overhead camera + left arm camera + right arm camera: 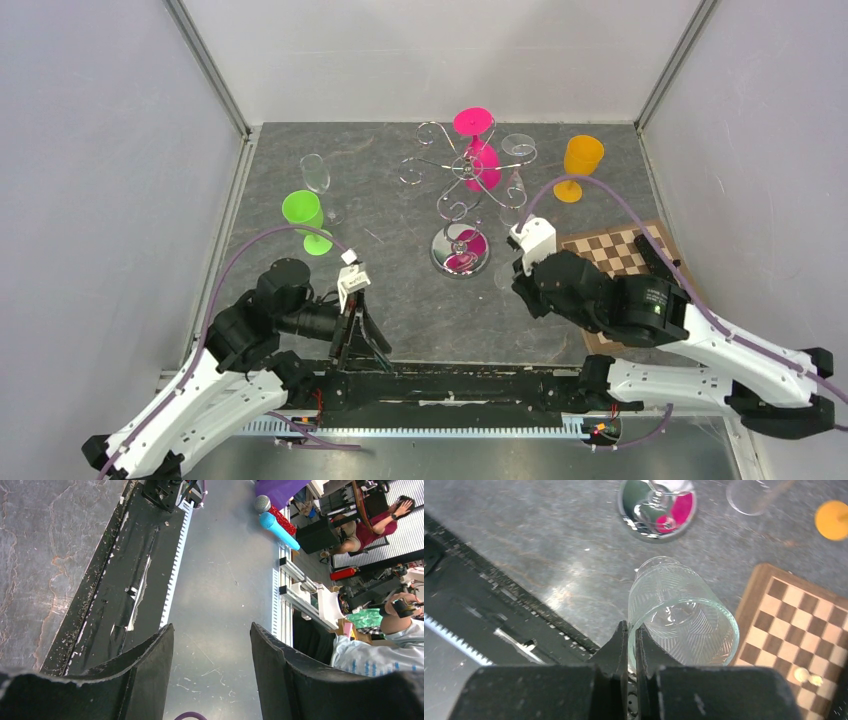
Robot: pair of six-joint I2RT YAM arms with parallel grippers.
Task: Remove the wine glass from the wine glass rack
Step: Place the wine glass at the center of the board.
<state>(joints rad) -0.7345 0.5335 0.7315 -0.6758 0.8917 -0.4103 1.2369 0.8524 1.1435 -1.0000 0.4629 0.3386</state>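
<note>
- Our right gripper (631, 630) was clenched on the wall of a clear etched glass (684, 615), which was off the rack, between the rack's base and the chessboard (804, 615).
- The wine glass rack (460, 250) stood mid-worktop toward the back edge, with a pink glass (483, 160) hanging on it.
- Our left gripper (211, 630) was released and held nothing, at the front edge.

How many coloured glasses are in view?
3: green glass standing left of the wine glass rack, pink glass hanging upside down on it, orange glass standing to its right.
</note>
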